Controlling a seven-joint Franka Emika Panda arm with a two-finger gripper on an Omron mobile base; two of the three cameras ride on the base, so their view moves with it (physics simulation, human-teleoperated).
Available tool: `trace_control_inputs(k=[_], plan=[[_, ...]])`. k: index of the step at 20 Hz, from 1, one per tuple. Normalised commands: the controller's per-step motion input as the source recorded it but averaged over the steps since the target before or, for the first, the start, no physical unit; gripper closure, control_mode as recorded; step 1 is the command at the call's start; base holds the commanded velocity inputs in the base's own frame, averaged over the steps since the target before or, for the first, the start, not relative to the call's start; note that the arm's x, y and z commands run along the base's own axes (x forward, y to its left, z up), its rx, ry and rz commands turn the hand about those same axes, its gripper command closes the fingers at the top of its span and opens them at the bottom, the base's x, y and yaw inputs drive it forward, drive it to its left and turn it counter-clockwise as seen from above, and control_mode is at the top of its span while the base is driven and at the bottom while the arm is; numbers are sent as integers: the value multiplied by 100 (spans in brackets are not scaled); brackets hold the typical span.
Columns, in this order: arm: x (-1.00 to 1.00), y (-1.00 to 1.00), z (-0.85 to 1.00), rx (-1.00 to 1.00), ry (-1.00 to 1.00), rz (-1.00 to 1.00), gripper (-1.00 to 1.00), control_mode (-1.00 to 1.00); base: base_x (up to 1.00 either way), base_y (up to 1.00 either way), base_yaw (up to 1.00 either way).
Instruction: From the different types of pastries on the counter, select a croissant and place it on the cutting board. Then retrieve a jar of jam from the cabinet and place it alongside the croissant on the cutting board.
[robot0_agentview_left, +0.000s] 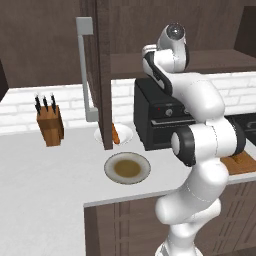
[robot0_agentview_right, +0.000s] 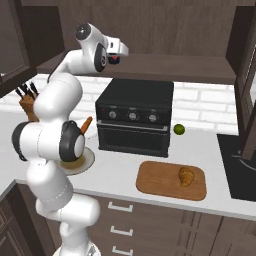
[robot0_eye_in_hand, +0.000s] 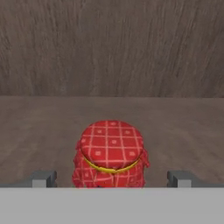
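the cabinet (robot0_agentview_right: 150, 35) hangs dark brown above the counter (robot0_agentview_right: 120, 172), its shelf running along the wall over the black oven (robot0_agentview_right: 135, 117), and its door (robot0_agentview_left: 102, 75) with the long grey handle (robot0_agentview_left: 86, 70) stands swung out over the left part of the worktop. the white arm (robot0_agentview_left: 200, 150) rises from the front edge of the counter and reaches up onto that shelf. the oven sits toward the back of the worktop, near the middle, with a small green fruit (robot0_agentview_right: 179, 129) just beside its right side. a knife block (robot0_agentview_left: 50, 122) stands at the back left. the cutting board (robot0_agentview_right: 172, 180) lies near the front edge, right of the oven, and the croissant (robot0_agentview_right: 186, 176) rests on its right half. a round plate (robot0_agentview_left: 127, 167) lies in front of the open door, and the long narrow pastry (robot0_agentview_left: 115, 133) lies on a second plate (robot0_agentview_left: 125, 134) behind it. on the shelf, the jar of jam (robot0_eye_in_hand: 109, 155) stands upright, well in from the back wall of the cabinet. the gripper (robot0_eye_in_hand: 111, 179) has its fingers (robot0_eye_in_hand: 43, 178) spread wide, one on either side of the jar, neither touching it.
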Motion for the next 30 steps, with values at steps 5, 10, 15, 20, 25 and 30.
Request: trace_control_inputs(k=[5,10,15,20,25,30], plan=[[17,0,-13,0,0,0,-100,-100,0,0,0],[22,0,-10,0,0,0,-100,-100,0,0,0],[34,0,-1,0,0,0,100,-100,0,0,0],[35,0,-1,0,0,0,100,-100,0,0,0],[4,-1,0,0,0,-2,100,-100,0,0,0],[-35,-29,9,0,0,-13,100,-100,0,0,0]])
